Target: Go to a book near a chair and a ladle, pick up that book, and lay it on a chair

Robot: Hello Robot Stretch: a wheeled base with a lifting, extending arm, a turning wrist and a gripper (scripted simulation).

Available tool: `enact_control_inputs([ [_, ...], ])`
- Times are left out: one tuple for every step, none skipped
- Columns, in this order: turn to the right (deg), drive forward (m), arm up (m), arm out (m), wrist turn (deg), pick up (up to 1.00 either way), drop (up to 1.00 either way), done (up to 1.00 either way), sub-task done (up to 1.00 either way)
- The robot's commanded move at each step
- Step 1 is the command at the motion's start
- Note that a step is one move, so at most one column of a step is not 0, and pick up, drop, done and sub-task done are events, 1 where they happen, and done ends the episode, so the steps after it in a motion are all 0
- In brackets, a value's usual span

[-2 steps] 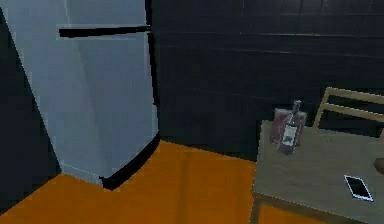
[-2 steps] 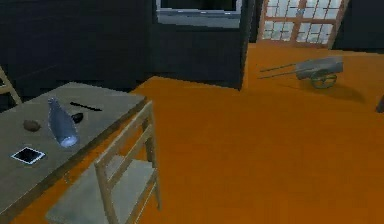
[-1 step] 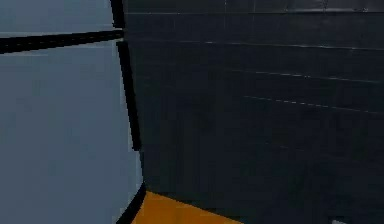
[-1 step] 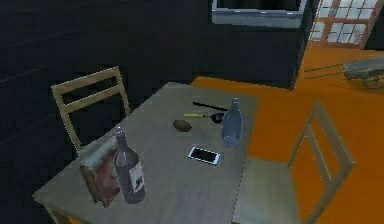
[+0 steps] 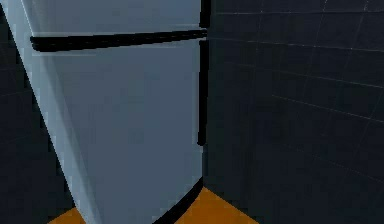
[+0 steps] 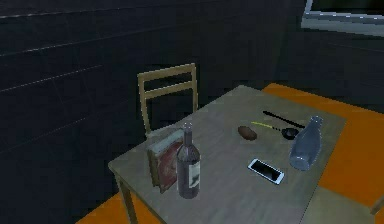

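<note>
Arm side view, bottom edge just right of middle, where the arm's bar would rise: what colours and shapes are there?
A pale wooden table, bearing a flat white phone and a translucent bluish bottle; farther left, a dark wine bottle with a light label beside an upright reddish book.

A light wooden table [image 6: 225, 150] is seen on an orange floor [image 6: 362, 170]. At its left end a reddish book [image 6: 162, 162] is propped upright, just beside a dark wine bottle [image 6: 187, 158]. A white phone [image 6: 266, 172] is laid flat mid-table. Further right a clear bluish bottle [image 6: 306, 145] is stood. Beyond it a black ladle [image 6: 283, 121] and a small brown lump [image 6: 245, 131] are spotted.
</note>
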Motion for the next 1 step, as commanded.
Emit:
enact_control_inputs([
  [0.0,0.00,0.50,0.00,0.0,0.00,0.00,0.00,0.00],
])
